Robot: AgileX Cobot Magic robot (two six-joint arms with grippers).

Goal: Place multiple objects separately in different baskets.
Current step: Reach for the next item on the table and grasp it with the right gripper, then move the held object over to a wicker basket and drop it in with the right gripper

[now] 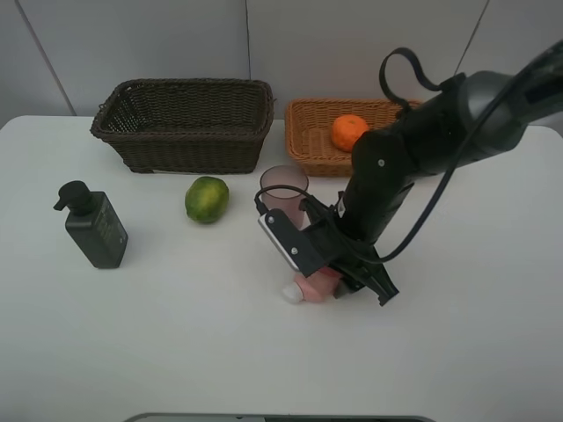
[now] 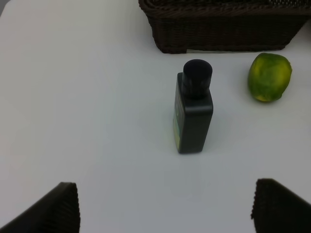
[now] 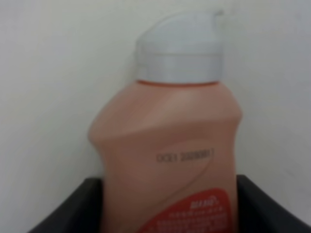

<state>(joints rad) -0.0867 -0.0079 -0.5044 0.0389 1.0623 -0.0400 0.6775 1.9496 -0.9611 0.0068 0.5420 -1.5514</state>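
Note:
A pink white-capped bottle (image 1: 308,287) lies on its side on the white table, and my right gripper (image 1: 332,280) is shut on its body. The right wrist view shows the bottle (image 3: 170,145) filling the space between the dark fingers (image 3: 73,208). A mauve cup (image 1: 283,188) stands just behind that gripper. An orange (image 1: 349,132) sits in the light tan basket (image 1: 308,145). The dark brown basket (image 1: 180,145) is beside it on the left. A green round fruit (image 1: 207,199) and a dark pump bottle (image 1: 95,227) stand on the table. My left gripper (image 2: 165,208) is open, short of the pump bottle (image 2: 193,116).
The left wrist view also shows the green fruit (image 2: 269,77) and the dark basket's wall (image 2: 223,29) beyond the pump bottle. My right arm (image 1: 422,141) reaches over the tan basket's front corner. A pale wall stands behind the baskets.

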